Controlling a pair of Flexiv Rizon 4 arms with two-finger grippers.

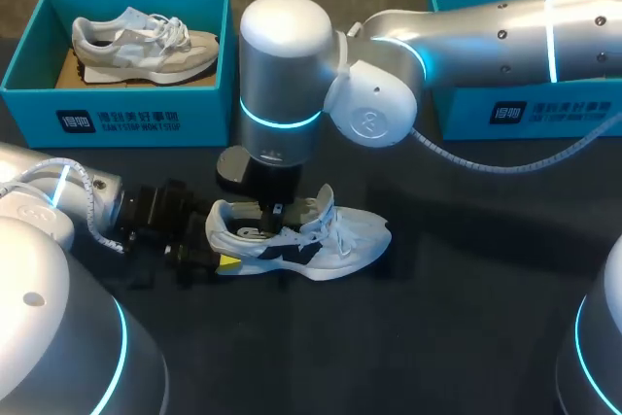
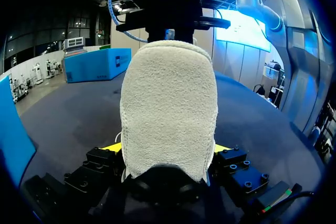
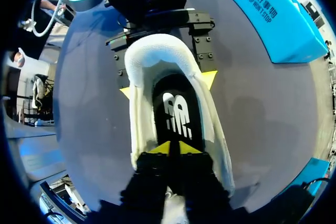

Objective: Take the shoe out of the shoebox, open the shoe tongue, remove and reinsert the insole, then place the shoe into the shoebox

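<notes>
Pincers (image 1: 216, 259) (image 1: 275, 225) two, shoes (image 1: 345, 240) (image 1: 146, 41) two, shoeboxes (image 1: 126, 109) (image 1: 525, 109) two

A white mesh sneaker (image 1: 326, 235) with white laces and a dark side patch stands on its sole just toward 7 o'clock of the table's middle, heel to 9 o'clock, toe to 3 o'clock. A black insole (image 3: 177, 109) with a white logo lies inside its open mouth. An open teal cardboard shoebox (image 1: 117, 114) sits at 10 o'clock, with a beige-and-grey sneaker (image 1: 146, 41) standing on its sole inside. A second teal box (image 1: 525, 109) sits at 2 o'clock.
</notes>
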